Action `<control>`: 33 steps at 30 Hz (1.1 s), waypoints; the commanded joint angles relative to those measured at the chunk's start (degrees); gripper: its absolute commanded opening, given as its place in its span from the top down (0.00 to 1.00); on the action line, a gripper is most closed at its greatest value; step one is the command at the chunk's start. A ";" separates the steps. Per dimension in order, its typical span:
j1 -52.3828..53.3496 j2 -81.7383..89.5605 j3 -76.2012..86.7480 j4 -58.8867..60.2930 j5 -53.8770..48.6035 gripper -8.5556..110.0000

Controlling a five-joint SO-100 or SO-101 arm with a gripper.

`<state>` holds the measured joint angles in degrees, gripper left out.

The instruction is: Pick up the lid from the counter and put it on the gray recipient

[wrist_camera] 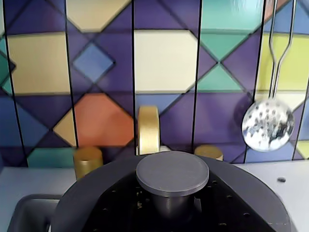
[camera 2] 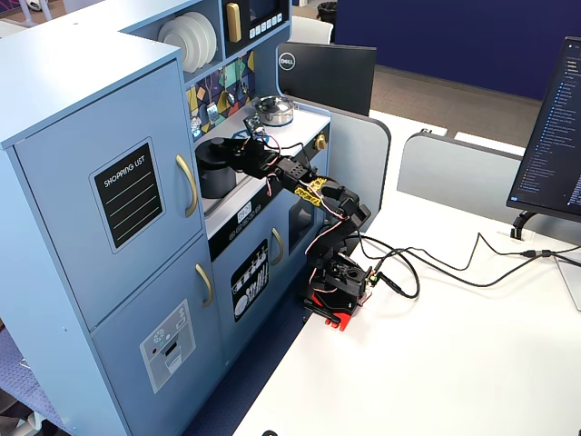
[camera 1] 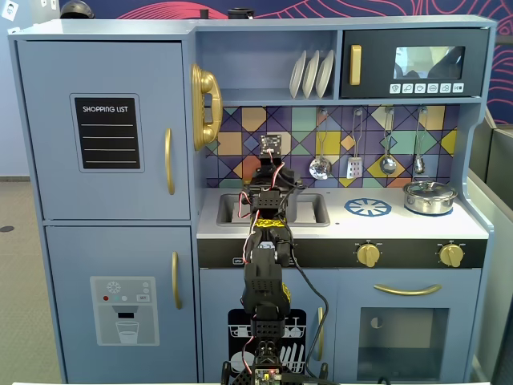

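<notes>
At six o'clock in the wrist view, the lid [wrist_camera: 172, 172] fills the lower frame, knob up, lying level atop the gray recipient [camera 2: 216, 169] at the sink [camera 1: 232, 210]. Whether the jaws of the gripper [camera 2: 238, 145] are parted or closed cannot be told. Toward nine o'clock, a door board [camera 1: 107, 133] reads "SHOPPING LIST"; a monitor [camera 2: 327, 76] reads "DELL".
</notes>
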<state>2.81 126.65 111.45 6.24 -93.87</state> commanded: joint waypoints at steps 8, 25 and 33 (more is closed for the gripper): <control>-0.26 -3.25 -1.32 -6.06 0.88 0.93; 0.35 -7.21 -1.32 -8.35 1.14 0.93; 0.26 -7.03 -0.53 -8.79 0.18 0.92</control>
<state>2.37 118.92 111.80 -0.88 -93.25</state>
